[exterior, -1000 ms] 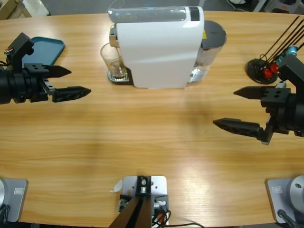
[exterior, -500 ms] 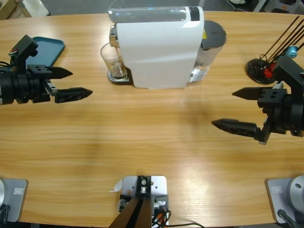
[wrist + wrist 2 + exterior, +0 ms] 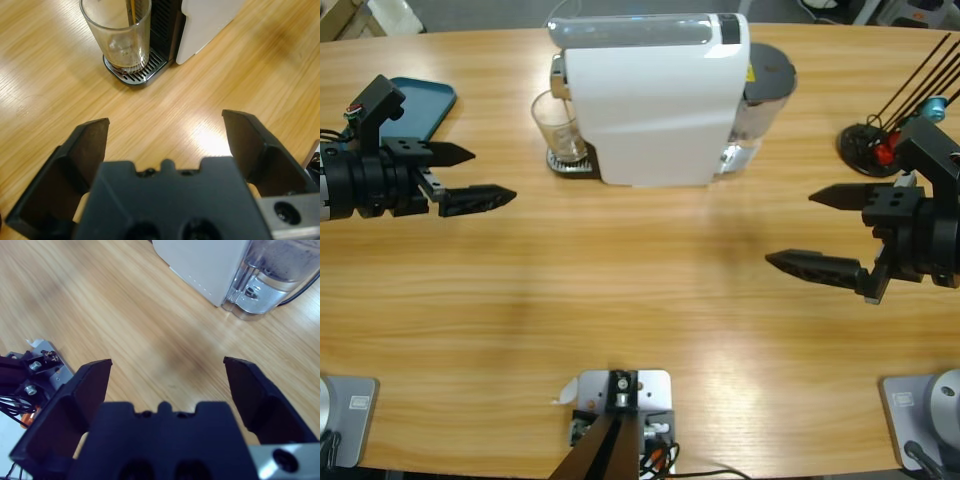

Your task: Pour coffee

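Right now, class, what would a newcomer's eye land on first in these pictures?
The big white coffee machine at the table's far middle stands out first. A clear glass sits on its drip tray with a thin stream running in. The left end effector and right end effector hang open at either side.

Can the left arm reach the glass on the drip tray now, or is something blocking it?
Probably yes. The left gripper is open and faces the glass, with only bare table between them. The coffee machine stands to the right of the glass.

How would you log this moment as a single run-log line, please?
left gripper: open, empty, facing glass | glass: on drip tray, coffee streaming in | right gripper: open, empty
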Motion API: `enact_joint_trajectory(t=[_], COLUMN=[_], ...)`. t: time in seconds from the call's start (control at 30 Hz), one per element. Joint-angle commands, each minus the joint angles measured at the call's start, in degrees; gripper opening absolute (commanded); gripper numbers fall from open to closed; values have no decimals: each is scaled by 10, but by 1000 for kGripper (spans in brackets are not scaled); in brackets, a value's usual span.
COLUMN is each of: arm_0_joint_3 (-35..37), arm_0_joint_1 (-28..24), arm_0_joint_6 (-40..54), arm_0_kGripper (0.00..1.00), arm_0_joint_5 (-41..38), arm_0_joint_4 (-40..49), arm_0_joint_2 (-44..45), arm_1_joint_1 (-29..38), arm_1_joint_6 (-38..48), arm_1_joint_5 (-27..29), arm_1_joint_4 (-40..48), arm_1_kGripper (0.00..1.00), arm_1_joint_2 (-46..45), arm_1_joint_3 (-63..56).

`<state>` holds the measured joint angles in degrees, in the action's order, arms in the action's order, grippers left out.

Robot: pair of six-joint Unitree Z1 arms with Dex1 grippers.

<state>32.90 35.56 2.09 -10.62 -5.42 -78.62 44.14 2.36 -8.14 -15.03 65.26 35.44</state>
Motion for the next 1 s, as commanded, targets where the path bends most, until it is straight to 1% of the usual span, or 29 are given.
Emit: enact_joint_trajectory(t=[0.03,1.0], arm_0_joint_3=[-19,-19], arm_0_joint_1=[7,13], arm_0_joint_6=[3,3], arm_0_kGripper=[977,977], arm_0_joint_5=[7,7], arm_0_joint_4=[-11,-13], arm_0_joint_2=[-22,-33], arm_1_joint_1=[5,5], arm_1_joint_6=[-9,-9], arm_1_joint_5=[-7,-7], arm_1_joint_4=[6,6], arm_1_kGripper=[1000,1000], arm_1_joint_2=[10,11], arm_1_joint_3=[-12,-12])
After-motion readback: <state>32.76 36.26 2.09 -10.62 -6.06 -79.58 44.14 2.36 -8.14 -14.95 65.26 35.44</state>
